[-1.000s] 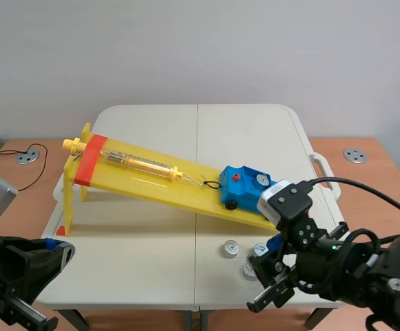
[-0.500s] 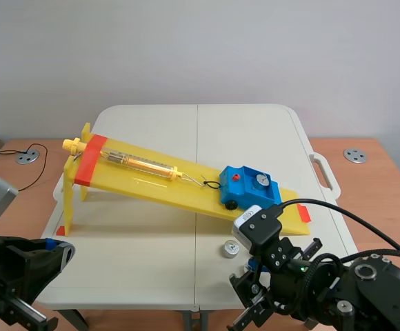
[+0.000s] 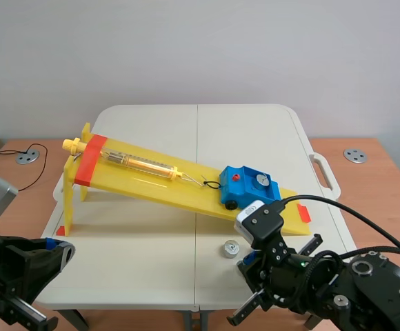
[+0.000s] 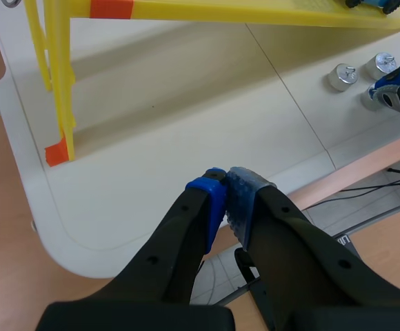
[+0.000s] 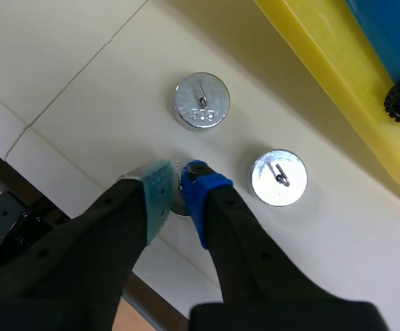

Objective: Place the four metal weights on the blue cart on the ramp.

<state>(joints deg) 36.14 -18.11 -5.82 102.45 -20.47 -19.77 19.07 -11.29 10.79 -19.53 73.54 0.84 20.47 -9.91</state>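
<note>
A yellow ramp holds the blue cart near its low end, and one metal weight sits on the cart. In the right wrist view my right gripper is shut on a third weight on the table, mostly hidden under its pads. Ahead of it stand two more weights. The scene view shows one free weight just left of the right gripper. My left gripper is shut on nothing near the table's front left edge.
The ramp's upright legs stand ahead of the left gripper. A spring scale lies along the ramp and is hooked to the cart. The table's front edge runs close behind the right gripper.
The right arm has swung left from beside the weights to over them, and its fingers now stand around the nearest weight. The left arm has not moved.
</note>
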